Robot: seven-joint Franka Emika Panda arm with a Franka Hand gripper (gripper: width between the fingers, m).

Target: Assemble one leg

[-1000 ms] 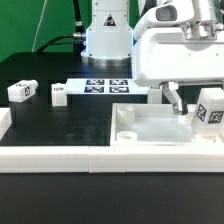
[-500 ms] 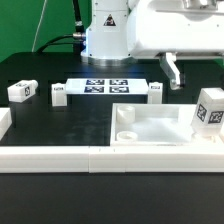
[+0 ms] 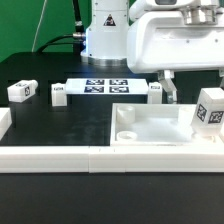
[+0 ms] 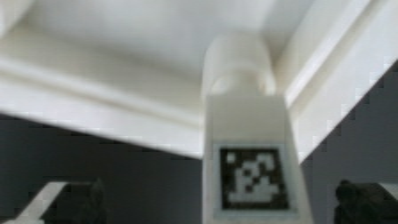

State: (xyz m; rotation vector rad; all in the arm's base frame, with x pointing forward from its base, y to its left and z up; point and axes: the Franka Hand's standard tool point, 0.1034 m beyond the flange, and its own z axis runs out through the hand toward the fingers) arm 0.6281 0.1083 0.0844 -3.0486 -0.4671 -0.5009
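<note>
The leg [image 3: 208, 108] stands upright at the corner of the white tray [image 3: 150, 135] on the exterior view's right, with its tag facing outward. Whether it is fully seated in its hole cannot be told. The pincer [image 4: 217, 204] is spread wide and grips nothing. In the wrist view its two dark fingertips [image 4: 71, 200] sit well apart, with what looks to be that same leg framed between them and untouched. The main risk is probably an off-centre close: if one finger meets the post first, it would push the leg aslant and could bind it in the hole or knock it out. The plastic looks smooth, so a shallow or high grip might slip once any turning or pressing starts. Nothing visible clamps the tray, so a sideways shove could slide it across the black table [image 3: 60, 125]. A finger coming down too near the tray wall could also catch on it. The other small posts [image 3: 22, 90] near the marker board [image 3: 105, 86] lie well apart from all this.
</note>
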